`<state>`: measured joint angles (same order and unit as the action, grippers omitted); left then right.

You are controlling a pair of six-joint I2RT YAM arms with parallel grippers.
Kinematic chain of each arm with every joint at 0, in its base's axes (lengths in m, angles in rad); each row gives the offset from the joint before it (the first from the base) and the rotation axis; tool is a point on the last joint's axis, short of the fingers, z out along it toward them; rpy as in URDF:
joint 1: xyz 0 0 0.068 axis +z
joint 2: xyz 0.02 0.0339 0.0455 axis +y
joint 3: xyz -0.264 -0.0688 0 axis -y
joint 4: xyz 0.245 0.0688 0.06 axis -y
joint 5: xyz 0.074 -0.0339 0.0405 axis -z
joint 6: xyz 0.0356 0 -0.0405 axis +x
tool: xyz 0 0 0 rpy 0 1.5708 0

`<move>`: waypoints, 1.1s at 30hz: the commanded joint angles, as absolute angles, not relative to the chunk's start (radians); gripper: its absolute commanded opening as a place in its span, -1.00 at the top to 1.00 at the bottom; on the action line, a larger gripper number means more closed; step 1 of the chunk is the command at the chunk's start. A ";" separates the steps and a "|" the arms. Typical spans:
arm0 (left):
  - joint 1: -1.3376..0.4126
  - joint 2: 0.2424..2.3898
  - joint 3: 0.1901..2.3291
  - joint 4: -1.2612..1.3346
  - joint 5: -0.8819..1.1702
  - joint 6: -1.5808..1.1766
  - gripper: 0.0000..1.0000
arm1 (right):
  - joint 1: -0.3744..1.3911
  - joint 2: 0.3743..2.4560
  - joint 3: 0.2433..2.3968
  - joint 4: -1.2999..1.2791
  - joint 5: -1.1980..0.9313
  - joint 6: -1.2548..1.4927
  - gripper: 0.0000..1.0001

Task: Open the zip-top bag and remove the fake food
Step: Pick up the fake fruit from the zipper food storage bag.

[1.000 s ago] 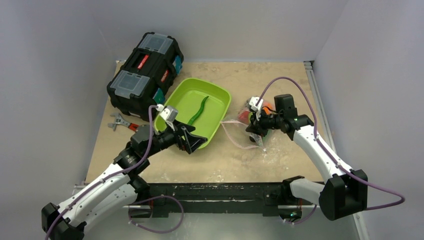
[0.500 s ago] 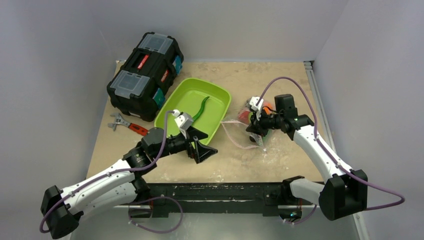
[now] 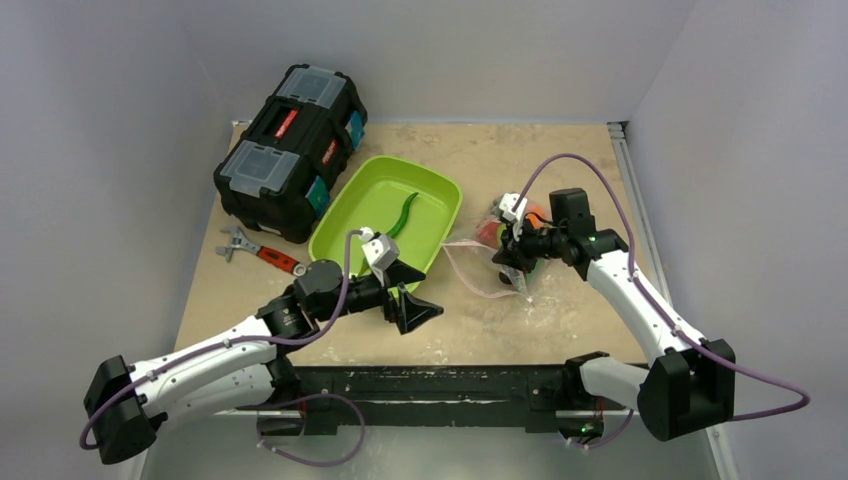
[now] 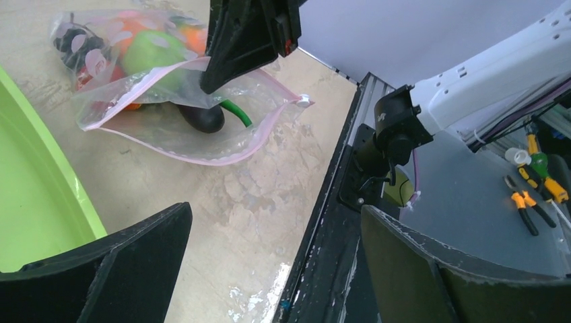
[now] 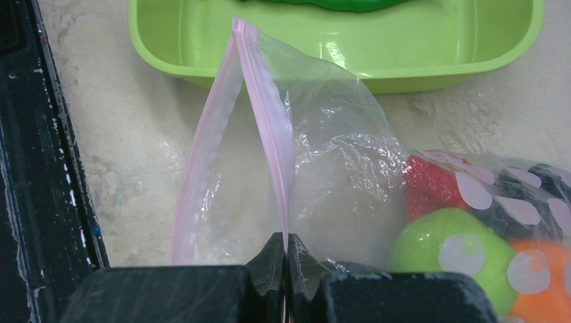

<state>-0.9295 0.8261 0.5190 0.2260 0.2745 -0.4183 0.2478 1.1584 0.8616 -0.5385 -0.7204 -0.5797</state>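
The clear zip-top bag (image 3: 478, 268) lies right of centre with its mouth gaping (image 4: 176, 128). My right gripper (image 5: 286, 247) is shut on the upper pink zip strip (image 5: 269, 128), holding it up. Inside the bag is fake food: a lime-green ball (image 5: 444, 252), a red pepper (image 5: 431, 185), an orange fruit (image 5: 539, 286) and a purple eggplant (image 4: 202, 120). A long green pod (image 3: 400, 216) rests in the lime-green tray (image 3: 345, 215). My left gripper (image 3: 415, 306) hovers open and empty by the tray's near corner, left of the bag's mouth (image 4: 276, 215).
A black toolbox (image 3: 290, 150) stands at the back left. A red-handled wrench (image 3: 262, 252) lies in front of it. The table's black front rail (image 4: 337, 222) runs close under my left gripper.
My left arm has swung from over the tray's near rim to the right and toward the front, closer to the bag's mouth, jaws still open. The right arm and bag have not moved.
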 commanded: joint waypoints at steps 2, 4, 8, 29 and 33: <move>-0.984 0.849 0.491 0.312 0.230 -0.336 -0.91 | 0.244 1.158 0.887 -0.535 -0.716 -0.590 1.00; -1.007 0.866 0.489 0.315 0.208 -0.317 -0.91 | 0.244 1.158 0.887 -0.535 -0.716 -0.589 1.00; -1.038 0.904 0.492 0.331 0.179 -0.292 -0.89 | 0.242 1.158 0.887 -0.535 -0.716 -0.589 1.00; -1.169 1.014 0.484 0.447 0.024 -0.169 -0.83 | 0.240 1.158 0.887 -0.537 -0.718 -0.589 1.00; -1.185 1.035 0.485 0.461 0.009 -0.157 -0.83 | 0.239 1.160 0.887 -0.537 -0.719 -0.589 1.00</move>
